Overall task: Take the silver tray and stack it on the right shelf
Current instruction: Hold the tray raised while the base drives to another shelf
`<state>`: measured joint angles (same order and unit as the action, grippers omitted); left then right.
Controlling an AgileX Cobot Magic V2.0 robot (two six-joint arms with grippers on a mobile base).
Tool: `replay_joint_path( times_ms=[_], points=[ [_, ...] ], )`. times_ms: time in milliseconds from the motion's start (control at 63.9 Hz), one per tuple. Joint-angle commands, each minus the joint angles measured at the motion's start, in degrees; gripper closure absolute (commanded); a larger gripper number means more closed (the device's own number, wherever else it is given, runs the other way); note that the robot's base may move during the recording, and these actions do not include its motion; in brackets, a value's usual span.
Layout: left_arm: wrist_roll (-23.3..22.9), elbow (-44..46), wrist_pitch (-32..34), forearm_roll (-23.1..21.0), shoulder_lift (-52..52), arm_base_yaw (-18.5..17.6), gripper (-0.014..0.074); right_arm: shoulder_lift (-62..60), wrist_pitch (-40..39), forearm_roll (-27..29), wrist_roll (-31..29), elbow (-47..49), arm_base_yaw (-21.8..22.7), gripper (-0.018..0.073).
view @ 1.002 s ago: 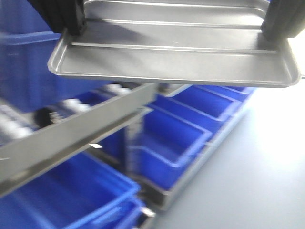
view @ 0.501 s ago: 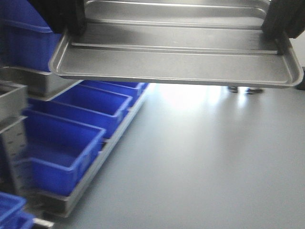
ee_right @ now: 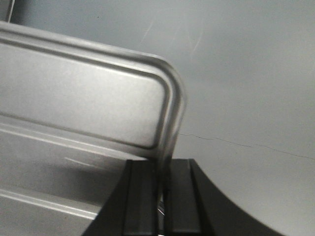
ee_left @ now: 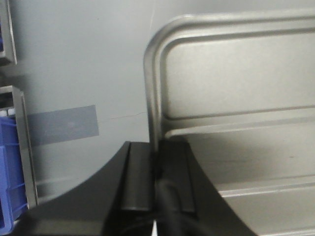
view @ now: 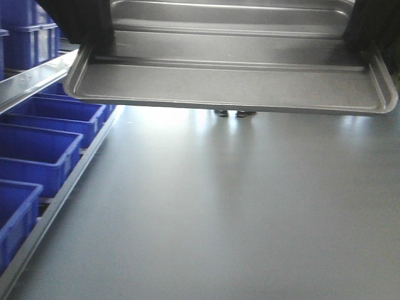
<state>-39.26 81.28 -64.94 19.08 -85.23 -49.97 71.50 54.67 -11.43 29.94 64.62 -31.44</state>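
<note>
The silver tray (view: 231, 72) hangs level in the air across the top of the front view, its two lengthwise ridges showing. My left gripper (view: 87, 28) is shut on its left short rim, and my right gripper (view: 375, 28) is shut on its right short rim. In the left wrist view the black fingers of the left gripper (ee_left: 156, 150) pinch the rim of the tray (ee_left: 236, 88) from both sides. The right wrist view shows the right gripper (ee_right: 161, 167) clamped the same way on the tray (ee_right: 78, 98). The right shelf is out of view.
A steel rack rail (view: 31, 81) with a row of blue bins (view: 37, 147) runs along the left. Grey floor (view: 237, 206) fills the rest. A person's shoes (view: 230, 114) stand far off below the tray. A grey tape patch (ee_left: 64, 124) marks the floor.
The front view has swung right: the rack and blue bins slid to the left edge and the floor now fills most of it. Both grippers still hold the tray.
</note>
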Motion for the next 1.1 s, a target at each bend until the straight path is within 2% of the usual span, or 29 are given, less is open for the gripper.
replay_joint_path(
  times_ms=[0, 1080],
  points=[
    [1.36, 1.94, 2.35, 0.03, 2.21, -0.92, 0.069, -1.88, -4.95, -0.41, -1.45, 2.52, -0.06, 0.0503],
    [1.36, 1.94, 2.35, 0.03, 2.21, -0.92, 0.0691, -1.88, -4.95, -0.41, -1.45, 2.52, -0.06, 0.0503]
  ],
)
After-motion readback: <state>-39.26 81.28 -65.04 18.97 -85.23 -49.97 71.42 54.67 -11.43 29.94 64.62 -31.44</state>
